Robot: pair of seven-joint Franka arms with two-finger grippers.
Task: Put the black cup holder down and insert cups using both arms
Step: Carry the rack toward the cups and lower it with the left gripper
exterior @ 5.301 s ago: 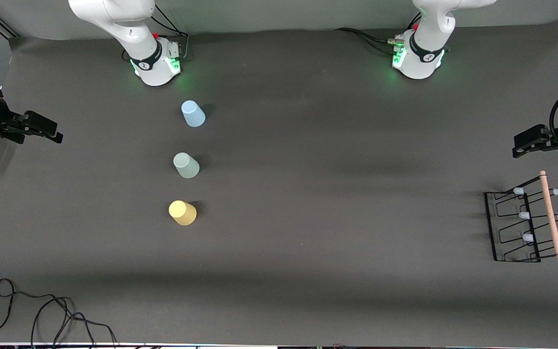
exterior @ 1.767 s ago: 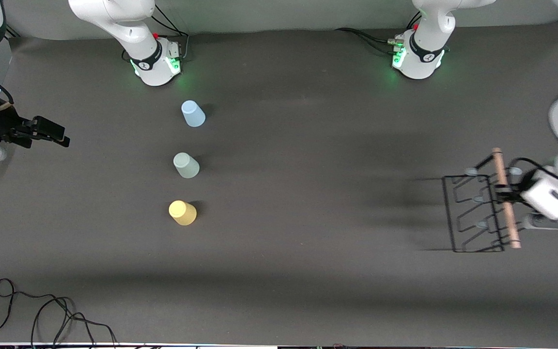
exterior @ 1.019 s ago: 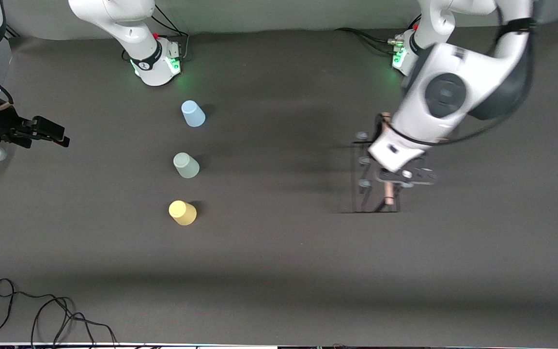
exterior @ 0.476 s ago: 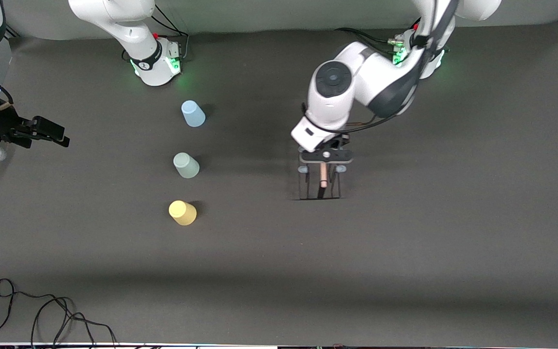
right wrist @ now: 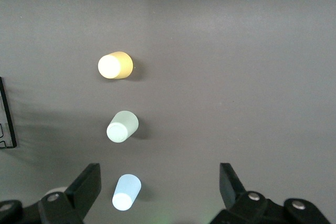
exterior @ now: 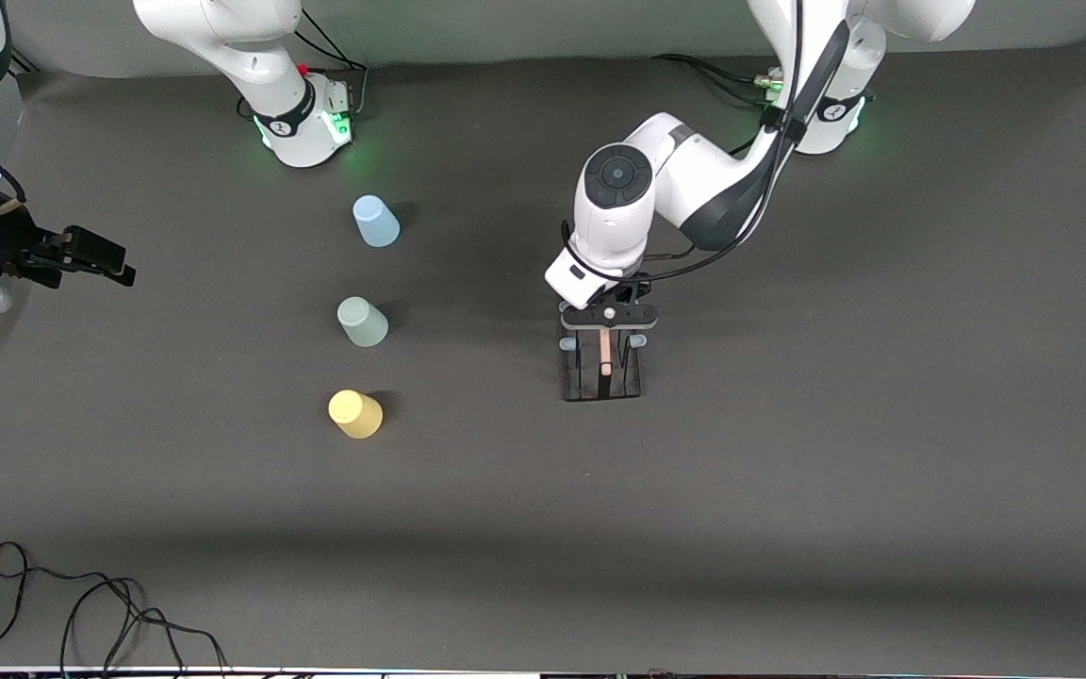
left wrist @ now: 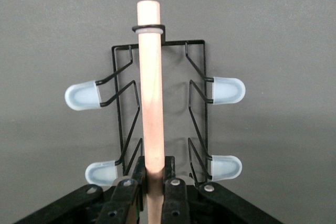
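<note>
Left hand (exterior: 605, 325) grips black cup holder (exterior: 600, 377) mid-table; right hand (exterior: 81, 255) gapes at edge.

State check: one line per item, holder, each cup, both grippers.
black cup holder: upright, carried by its wooden rod handle, in the middle of the table; no cups on it.
light blue cup: upside down on the table, untouched.
pale green cup: upside down, untouched.
yellow cup: upside down, untouched.
left gripper: shut on the handle.
right gripper: open, empty, at the table's edge; arm waits.
</note>
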